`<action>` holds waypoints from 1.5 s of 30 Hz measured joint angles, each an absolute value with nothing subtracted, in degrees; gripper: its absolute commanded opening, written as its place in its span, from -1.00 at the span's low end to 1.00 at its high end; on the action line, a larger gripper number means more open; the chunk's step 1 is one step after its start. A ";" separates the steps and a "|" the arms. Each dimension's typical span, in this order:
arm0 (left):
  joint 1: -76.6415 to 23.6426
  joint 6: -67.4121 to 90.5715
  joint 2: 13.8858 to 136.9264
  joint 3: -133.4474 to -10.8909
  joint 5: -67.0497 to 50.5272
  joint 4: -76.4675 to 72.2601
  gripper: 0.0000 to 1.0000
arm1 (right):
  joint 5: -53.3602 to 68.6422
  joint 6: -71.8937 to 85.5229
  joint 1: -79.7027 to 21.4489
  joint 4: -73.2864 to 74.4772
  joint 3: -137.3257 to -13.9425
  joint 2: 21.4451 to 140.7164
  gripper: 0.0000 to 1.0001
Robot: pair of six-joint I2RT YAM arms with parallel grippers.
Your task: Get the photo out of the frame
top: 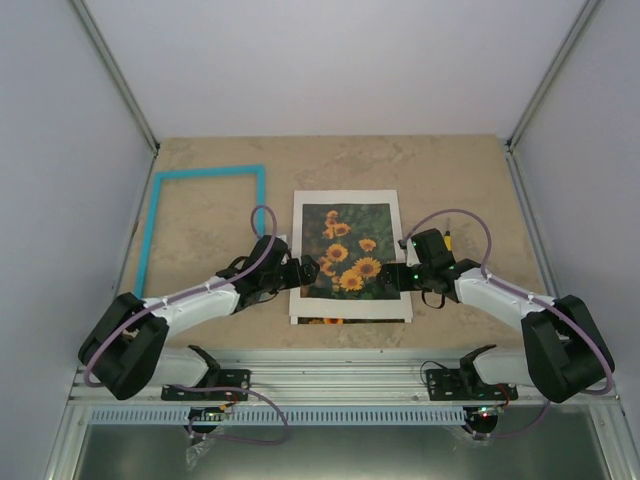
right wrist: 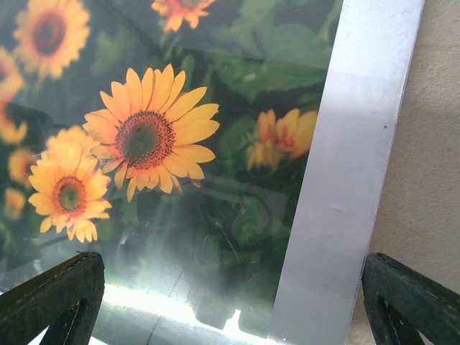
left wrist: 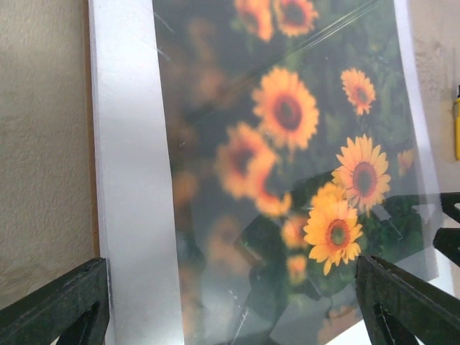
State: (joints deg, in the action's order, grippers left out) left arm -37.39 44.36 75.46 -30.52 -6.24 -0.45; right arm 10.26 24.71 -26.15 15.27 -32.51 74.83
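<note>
the photo [top: 346,250] lies flat mid-table under a white mat [top: 345,201], well apart from the frame [top: 150,232] at left. the left gripper [top: 303,272] and right gripper [top: 407,269] hover wide open over its sides. it looks thin, light, floppy and easily creased, so it is probably best pinched at the near edge peeking out.

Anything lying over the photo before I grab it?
Yes. A white mat overlaps the edges of the photo, and reflections suggest a clear pane on top of both. The frame lies apart, empty, on the left. The left gripper and right gripper hang open at the stack's sides.
</note>
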 measured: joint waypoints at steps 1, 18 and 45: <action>-37.41 44.34 75.11 -30.65 -6.13 -0.40 0.86 | 10.20 24.71 -26.15 15.27 -32.51 74.83 0.95; -37.52 44.10 78.89 -32.95 -6.61 -0.49 0.85 | 1.61 24.62 -26.15 16.97 -33.85 72.40 0.95; -44.91 44.25 87.20 -40.97 -5.91 -2.13 0.93 | 0.69 23.11 -26.15 15.68 -33.91 67.72 0.95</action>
